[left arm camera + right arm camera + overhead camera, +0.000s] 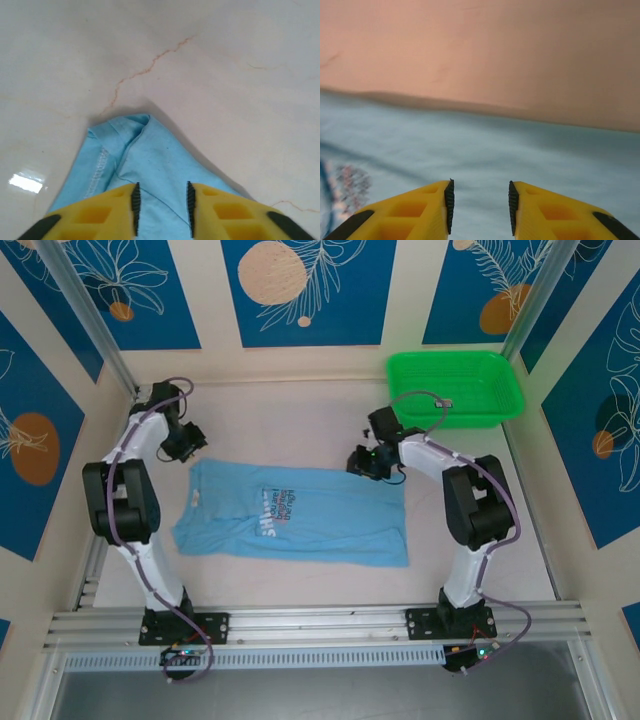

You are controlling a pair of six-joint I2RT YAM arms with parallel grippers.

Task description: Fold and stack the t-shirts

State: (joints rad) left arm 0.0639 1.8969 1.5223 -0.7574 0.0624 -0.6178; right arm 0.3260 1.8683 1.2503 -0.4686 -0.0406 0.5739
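Left claw [161,202], spread, sits over a t-shirt [150,160] corner, hem stitching [100,167] visible close-up. Right claw [479,202], spread too, sees lettering [350,185] leftward.

White-and-black arms [155,565] trail lilac cables [498,492]; yellow fingers [90,215] carry black ribbed pads [135,207].

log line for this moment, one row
shirt flat, folded lengthwise | left claw open at shirt corner | right claw open over shirt's far edge

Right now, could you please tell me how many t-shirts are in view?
1. The light-blue t-shirt lies flat in the middle of the table. Whether another lies hidden beneath it cannot be told.
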